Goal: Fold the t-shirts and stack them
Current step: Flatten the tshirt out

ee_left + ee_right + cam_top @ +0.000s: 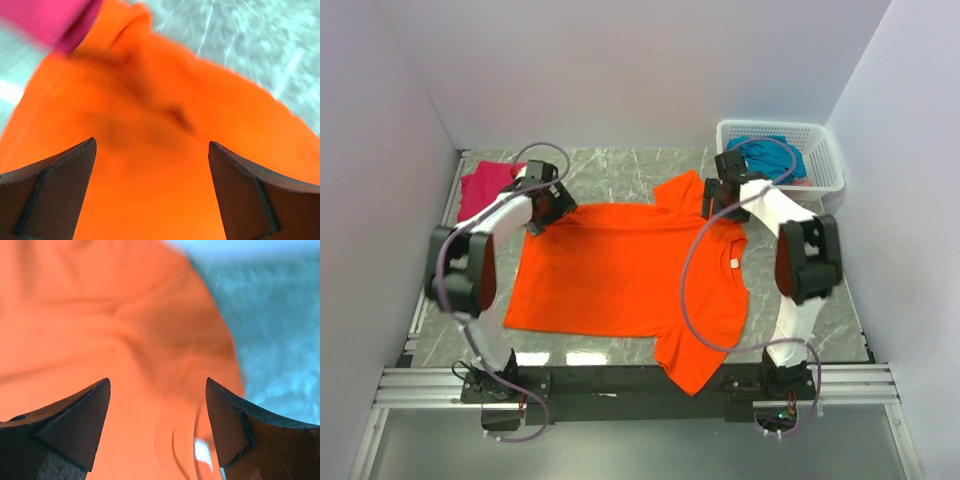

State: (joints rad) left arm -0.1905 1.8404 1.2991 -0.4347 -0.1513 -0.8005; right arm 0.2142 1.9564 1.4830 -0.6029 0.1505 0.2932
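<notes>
Orange tee (620, 270) overhangs table (620, 185) edge — L fingers (55, 195), R fingers (75, 425) wide.

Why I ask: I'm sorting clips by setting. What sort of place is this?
Probably a robotics lab cell, not a home: plain pale walls box in the table, the left arm and right arm stand on a metal rail at its near edge, and an orange t-shirt lies spread flat.
</notes>
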